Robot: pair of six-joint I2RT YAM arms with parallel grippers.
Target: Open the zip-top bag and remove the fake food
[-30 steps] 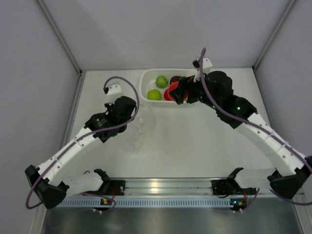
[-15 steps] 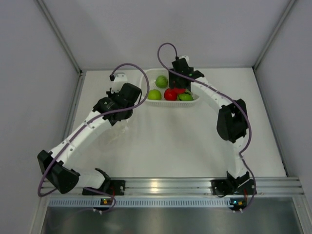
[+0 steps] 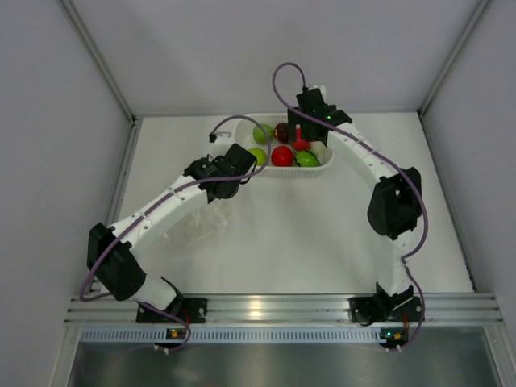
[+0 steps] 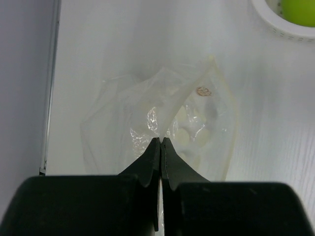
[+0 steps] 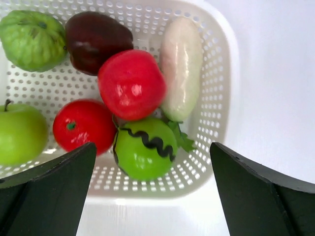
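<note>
The zip-top bag (image 4: 197, 113) is clear and crinkled, and a fold of it rises to my left gripper (image 4: 161, 140), which is shut on that fold. Pale rounded shapes show through the plastic. In the top view the bag (image 3: 197, 228) hangs low under the left gripper (image 3: 219, 187), just left of the white basket (image 3: 322, 168). My right gripper (image 5: 152, 147) stands wide open over the basket's right part, holding nothing. The fake food in the basket includes a red ball (image 5: 130, 83), a dark maroon one (image 5: 96, 39), a white elongated piece (image 5: 181, 66) and a green ball with a black wavy line (image 5: 145, 147).
The basket's corner (image 4: 280, 29) shows at the top right of the left wrist view. Grey walls close in the table on the left, back and right. An aluminium rail (image 3: 266, 306) with both arm bases runs along the near edge.
My left gripper tilted and sank a little, still holding the bag. My right gripper moved back over the basket and opened wider; the red piece it carried now lies among the others.
</note>
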